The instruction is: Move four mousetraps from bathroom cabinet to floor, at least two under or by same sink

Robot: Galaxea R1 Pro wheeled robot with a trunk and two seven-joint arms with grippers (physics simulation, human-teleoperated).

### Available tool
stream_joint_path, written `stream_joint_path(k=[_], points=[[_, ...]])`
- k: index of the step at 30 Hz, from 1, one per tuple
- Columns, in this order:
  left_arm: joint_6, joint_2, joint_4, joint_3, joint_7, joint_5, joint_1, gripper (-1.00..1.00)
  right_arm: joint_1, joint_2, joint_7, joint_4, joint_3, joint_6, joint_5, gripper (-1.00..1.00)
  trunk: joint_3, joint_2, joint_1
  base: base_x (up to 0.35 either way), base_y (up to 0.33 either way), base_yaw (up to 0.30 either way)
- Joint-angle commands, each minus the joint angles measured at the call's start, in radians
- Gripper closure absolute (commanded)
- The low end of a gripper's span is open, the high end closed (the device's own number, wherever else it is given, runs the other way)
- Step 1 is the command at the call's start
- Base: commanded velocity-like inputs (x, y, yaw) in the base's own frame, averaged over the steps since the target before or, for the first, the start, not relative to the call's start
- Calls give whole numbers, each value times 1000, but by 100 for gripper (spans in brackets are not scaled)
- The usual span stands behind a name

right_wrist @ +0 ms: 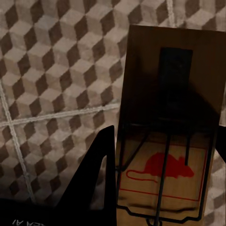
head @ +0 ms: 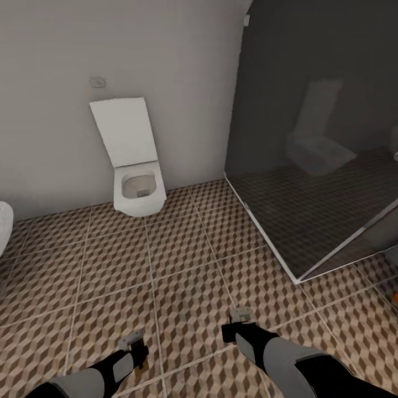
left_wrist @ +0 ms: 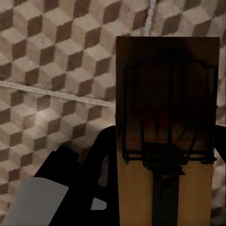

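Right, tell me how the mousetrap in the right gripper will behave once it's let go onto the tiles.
The mousetrap looks like a flat, stiff wooden board, so it should probably land flat without rolling. It seems light for its size and might skid on the smooth bathroom floor. Its wire spring parts look delicate, so a low release from the right gripper seems wise.

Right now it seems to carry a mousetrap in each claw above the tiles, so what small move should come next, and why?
Probably turn left toward the white basin edge. Each claw, left and right, grips a mousetrap over the floor, and ahead stand just a toilet and shower; whether that basin is the sink is unclear.
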Motion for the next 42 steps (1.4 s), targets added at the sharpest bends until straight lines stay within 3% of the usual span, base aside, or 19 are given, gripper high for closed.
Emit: stream_joint_path(k=[1, 15, 22, 25, 28, 30, 31, 33, 34, 36, 38, 42], points=[[2, 0, 0, -8, 7, 4, -1, 100, -1, 0, 1, 1, 8, 2, -5, 100, -1, 0, 0, 276, -201, 273], [-2, 1, 0, -8, 7, 4, -1, 100, -1, 0, 5, 1, 8, 4, -5, 100, -5, 0, 0, 303, -113, 95], [1, 6, -2, -7, 7, 4, -1, 100, -1, 0, 12, 1, 8, 3, -5, 100, -5, 0, 0, 90, -8, 1], [7, 5, -5, -7, 44, 0, -1, 100, -1, 0, -28, -1, 10, 39, -4, 100, -5, 0, 0, 2, 0, 0], [37, 8, -10, -7, 80, -3, -1, 100, -1, 0, -80, -2, 10, 100, -2, 100, -5, 0, 0, 0, 0, 0], [116, 34, -42, -6, 92, -8, -1, 100, -1, 0, -103, -11, 9, 134, -2, 100, -5, 0, 0, 0, 0, 0], [177, 51, -98, -6, 95, -13, -1, 100, -1, 0, -111, -24, 9, 148, -2, 100, -5, 0, 0, 0, 0, 0], [318, 86, -253, -10, 100, -46, -1, 100, -1, 0, -135, -65, 9, 199, 1, 100, -5, 0, 0, 0, 0, 0], [380, 101, -311, -10, 99, -81, -1, 100, -1, 0, -145, -87, 10, 236, 7, 100, -5, 0, 0, 0, 0, 0], [443, 112, -373, -9, 99, -142, -1, 100, -1, 0, -153, -114, 12, 276, 18, 100, -5, 0, 0, 0, 0, 0], [480, 113, -428, -8, 100, -192, -1, 100, -1, 0, -157, -132, 14, 297, 26, 100, -5, 0, 0, 0, 0, 0], [509, 109, -496, -5, 103, -241, -1, 100, -1, 0, -159, -176, 16, 312, 33, 100, -5, 0, 0, 0, 0, 0]])
